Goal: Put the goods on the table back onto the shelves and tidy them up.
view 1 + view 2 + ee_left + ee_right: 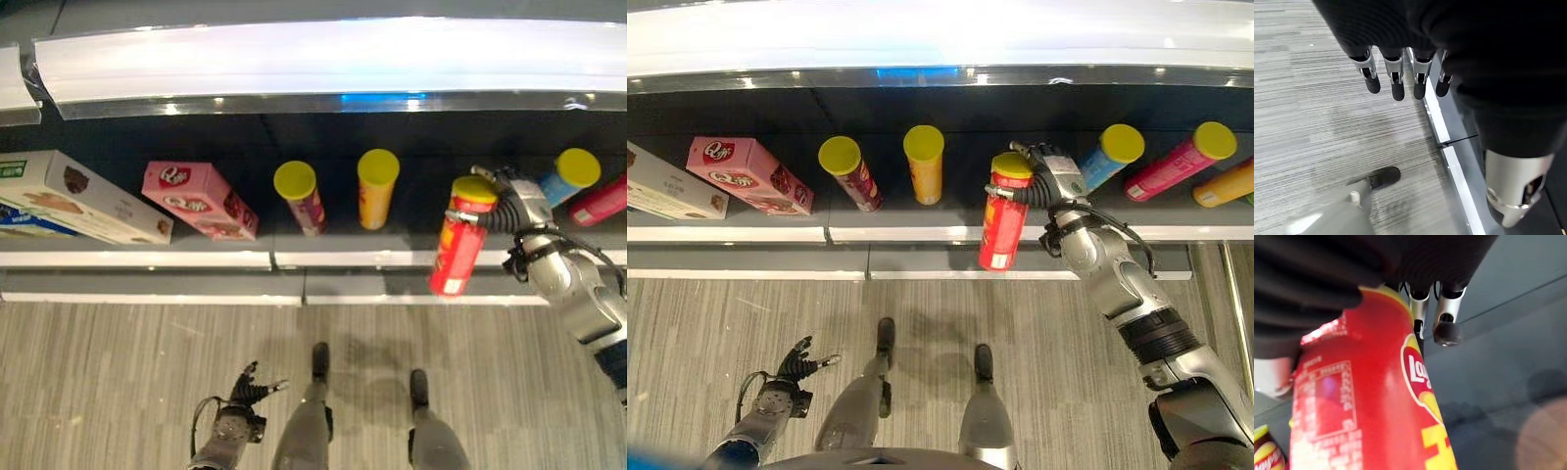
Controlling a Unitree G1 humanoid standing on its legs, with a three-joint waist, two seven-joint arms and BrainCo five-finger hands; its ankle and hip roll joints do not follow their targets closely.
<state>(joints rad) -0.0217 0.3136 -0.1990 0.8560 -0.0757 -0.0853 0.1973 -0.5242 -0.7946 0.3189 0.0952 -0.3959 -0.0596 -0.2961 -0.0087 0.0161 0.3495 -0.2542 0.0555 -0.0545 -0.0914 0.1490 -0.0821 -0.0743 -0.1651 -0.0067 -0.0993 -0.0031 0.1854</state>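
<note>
A red crisp can (pixel 456 250) with a yellow lid hangs tilted at the shelf's front edge (pixel 343 259), its lower end past the edge. My right hand (pixel 1053 181) is shut round its upper part, just below the lid. In the right wrist view the red can (pixel 1366 396) lies against the palm with fingers (pixel 1447 323) curled past it. My left hand (pixel 250 387) hangs low over the floor at the lower left, fingers (pixel 1396 83) relaxed and holding nothing.
On the dark shelf stand a dark red can (pixel 302 199) and a yellow can (pixel 375 191), both yellow-lidded. A blue can (pixel 566 176) and a pink can (pixel 1176 162) lie to the right. A pink box (pixel 199 201) and a white box (pixel 73 199) lie at the left.
</note>
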